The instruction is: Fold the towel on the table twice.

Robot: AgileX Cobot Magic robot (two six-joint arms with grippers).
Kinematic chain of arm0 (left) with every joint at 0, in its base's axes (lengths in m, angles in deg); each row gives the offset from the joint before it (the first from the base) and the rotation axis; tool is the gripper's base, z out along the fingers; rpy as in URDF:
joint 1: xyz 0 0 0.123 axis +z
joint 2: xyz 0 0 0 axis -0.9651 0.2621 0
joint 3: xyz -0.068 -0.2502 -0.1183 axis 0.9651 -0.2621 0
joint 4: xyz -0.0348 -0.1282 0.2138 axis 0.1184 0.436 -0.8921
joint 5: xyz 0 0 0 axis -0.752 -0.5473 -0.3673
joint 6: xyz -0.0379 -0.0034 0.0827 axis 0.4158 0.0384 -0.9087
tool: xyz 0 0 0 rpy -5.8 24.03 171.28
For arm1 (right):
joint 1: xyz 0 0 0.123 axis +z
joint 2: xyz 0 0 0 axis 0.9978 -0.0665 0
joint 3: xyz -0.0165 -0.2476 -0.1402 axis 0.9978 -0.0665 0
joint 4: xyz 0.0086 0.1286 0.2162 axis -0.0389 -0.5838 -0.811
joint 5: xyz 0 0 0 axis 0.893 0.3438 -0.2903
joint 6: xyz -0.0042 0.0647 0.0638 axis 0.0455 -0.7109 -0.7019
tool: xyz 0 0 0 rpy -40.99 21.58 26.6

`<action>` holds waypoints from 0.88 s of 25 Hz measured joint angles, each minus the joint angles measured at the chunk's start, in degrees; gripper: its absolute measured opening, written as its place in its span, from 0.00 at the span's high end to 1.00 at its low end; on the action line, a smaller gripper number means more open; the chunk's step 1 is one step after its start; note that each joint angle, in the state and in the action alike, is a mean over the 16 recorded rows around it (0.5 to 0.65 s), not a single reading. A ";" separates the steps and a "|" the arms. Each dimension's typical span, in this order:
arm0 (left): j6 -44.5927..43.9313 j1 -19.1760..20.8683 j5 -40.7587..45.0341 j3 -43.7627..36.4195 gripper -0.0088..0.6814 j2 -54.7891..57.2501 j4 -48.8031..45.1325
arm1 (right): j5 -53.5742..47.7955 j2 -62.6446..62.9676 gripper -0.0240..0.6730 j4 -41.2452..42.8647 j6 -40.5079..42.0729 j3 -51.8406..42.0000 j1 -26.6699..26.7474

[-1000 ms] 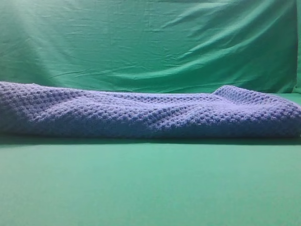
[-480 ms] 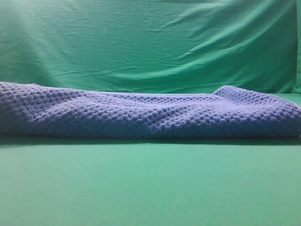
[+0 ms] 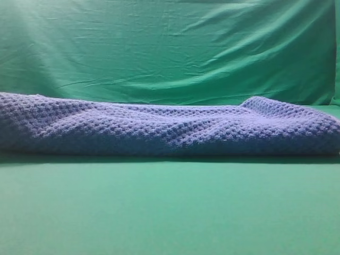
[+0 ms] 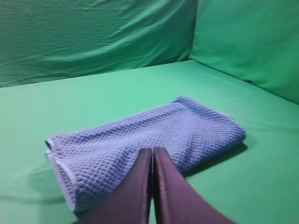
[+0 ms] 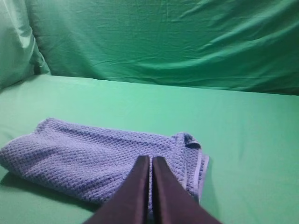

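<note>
Hovering above the smooth bright green table (image 4: 261, 154), the left gripper (image 4: 152, 156) and right gripper (image 5: 150, 163) each have dark fingers pressed together, grasping nothing. Beyond them the blue-grey waffle-knit towel (image 3: 170, 130) lies folded mid-table, well short of the wrinkled green cloth backdrop (image 3: 170, 48) behind.

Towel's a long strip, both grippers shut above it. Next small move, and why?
Probably open the right gripper and lower it toward the towel's end with the pale edge, to start the second fold. The towel lies as a long doubled strip on the table, and both grippers, left too, are shut, holding nothing.
</note>
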 joint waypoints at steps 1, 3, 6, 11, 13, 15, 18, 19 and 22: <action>0.69 0.00 -0.87 -0.84 0.99 -0.07 -0.81 | 0.30 0.54 0.97 -0.06 0.00 -0.70 0.00; 2.05 0.00 -2.75 -2.53 0.99 -0.11 -2.51 | 1.01 1.35 0.97 -0.02 0.01 -2.02 0.00; 3.96 0.00 -5.72 -5.06 0.99 -0.11 -5.06 | 2.19 1.91 0.97 0.21 0.02 -3.90 0.00; 6.61 0.00 -9.86 -8.59 0.99 -0.11 -7.65 | 4.29 1.98 0.97 0.57 0.03 -6.42 0.00; 7.05 0.00 -10.93 -9.56 0.99 -0.11 -7.96 | 5.08 1.98 0.97 0.69 0.03 -7.15 0.00; 7.24 0.00 -11.64 -10.23 0.99 -0.11 -8.00 | 5.64 1.98 0.97 0.79 0.03 -7.67 0.00; 7.37 0.00 -12.18 -10.77 0.99 -0.11 -7.79 | 5.95 1.98 0.97 0.84 0.03 -8.09 0.00; 7.39 0.00 -12.26 -10.90 0.99 -0.11 -7.67 | 5.95 1.98 0.97 0.83 0.03 -8.16 0.00; 7.43 0.00 -12.43 -11.50 0.99 -0.11 -7.25 | 5.84 1.98 0.97 0.84 0.03 -8.38 0.00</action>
